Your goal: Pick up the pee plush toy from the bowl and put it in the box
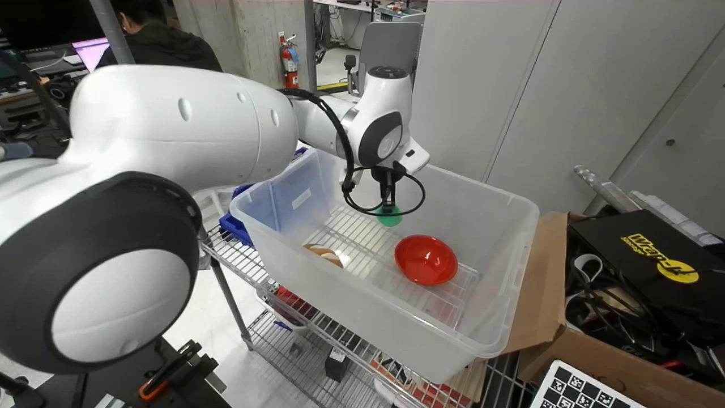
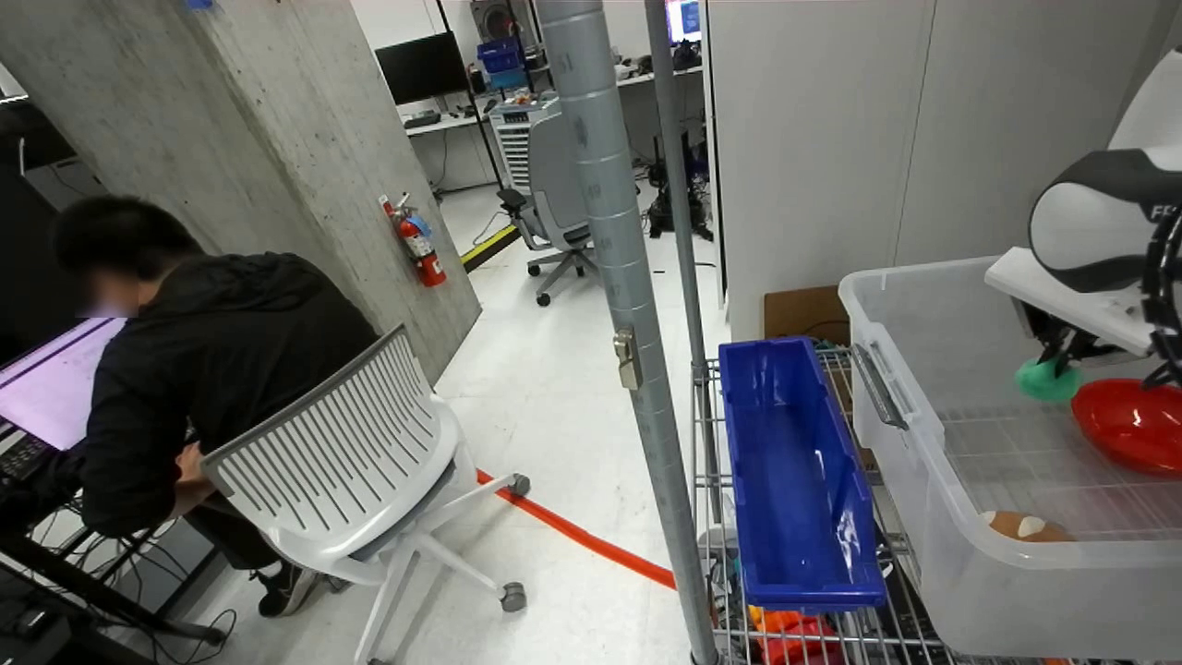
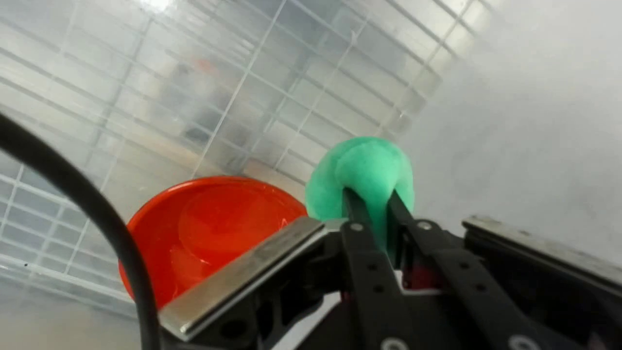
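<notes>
White arm (image 1: 122, 303) nearest me; plush toy (image 3: 371, 163) is out of the bowl (image 3: 209, 233).
The gripper (image 3: 372, 195) clamps it aloft in the box (image 1: 351, 306), bowl at its eight o'clock in wrist view; only lowering and release, I believe, remain.

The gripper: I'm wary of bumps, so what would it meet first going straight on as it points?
Probably the floor of the box, with the plush toy in the gripper touching first. The bowl lies near that line; depth is unclear.
</notes>
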`<state>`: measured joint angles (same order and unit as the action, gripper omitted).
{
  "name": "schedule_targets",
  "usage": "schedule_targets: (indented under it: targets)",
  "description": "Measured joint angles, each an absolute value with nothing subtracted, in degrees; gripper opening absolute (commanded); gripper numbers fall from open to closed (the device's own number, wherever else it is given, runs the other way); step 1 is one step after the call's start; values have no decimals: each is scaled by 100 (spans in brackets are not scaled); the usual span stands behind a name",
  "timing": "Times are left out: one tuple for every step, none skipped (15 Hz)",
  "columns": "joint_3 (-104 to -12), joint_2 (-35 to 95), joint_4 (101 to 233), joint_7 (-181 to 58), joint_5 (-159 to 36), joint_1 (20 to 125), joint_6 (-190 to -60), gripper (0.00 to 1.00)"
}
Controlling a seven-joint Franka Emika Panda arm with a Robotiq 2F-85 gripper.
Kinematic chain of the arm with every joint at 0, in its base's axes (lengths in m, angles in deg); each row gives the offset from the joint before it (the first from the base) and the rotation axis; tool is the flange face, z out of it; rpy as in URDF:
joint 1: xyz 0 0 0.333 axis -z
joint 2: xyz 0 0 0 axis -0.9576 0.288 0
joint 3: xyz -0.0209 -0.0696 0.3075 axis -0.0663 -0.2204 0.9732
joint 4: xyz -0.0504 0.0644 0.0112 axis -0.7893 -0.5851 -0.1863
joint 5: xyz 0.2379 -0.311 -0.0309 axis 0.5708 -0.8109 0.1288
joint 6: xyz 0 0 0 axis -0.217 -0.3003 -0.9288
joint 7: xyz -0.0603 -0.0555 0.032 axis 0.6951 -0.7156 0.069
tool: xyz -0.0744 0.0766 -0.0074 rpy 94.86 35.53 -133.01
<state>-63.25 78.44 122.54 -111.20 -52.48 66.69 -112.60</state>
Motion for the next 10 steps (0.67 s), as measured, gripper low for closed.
schedule_targets:
  targets:
    - [-6288, 7847, 12339, -11126, -5257, 6623, -11260, 3]
    - [-6224, 7870, 12411, -11127, -5260, 6612, -11268, 3]
    - [-6151, 7931, 12441, -11116, -5260, 6623, -11277, 3]
    - [-6071, 8015, 12444, -11084, -5257, 6650, -11287, 3]
    - [-5990, 8108, 12434, -11047, -5253, 6678, -11299, 3]
    - [-5913, 8206, 12413, -11009, -5249, 6703, -11309, 3]
    - [-5839, 8306, 12378, -10970, -5242, 6720, -11311, 3]
    - [-5763, 8391, 12350, -10928, -5235, 6726, -11311, 3]
    - [-5687, 8464, 12325, -10893, -5231, 6722, -11311, 3]
    - [-5636, 8510, 12277, -10860, -5231, 6716, -11311, 3]
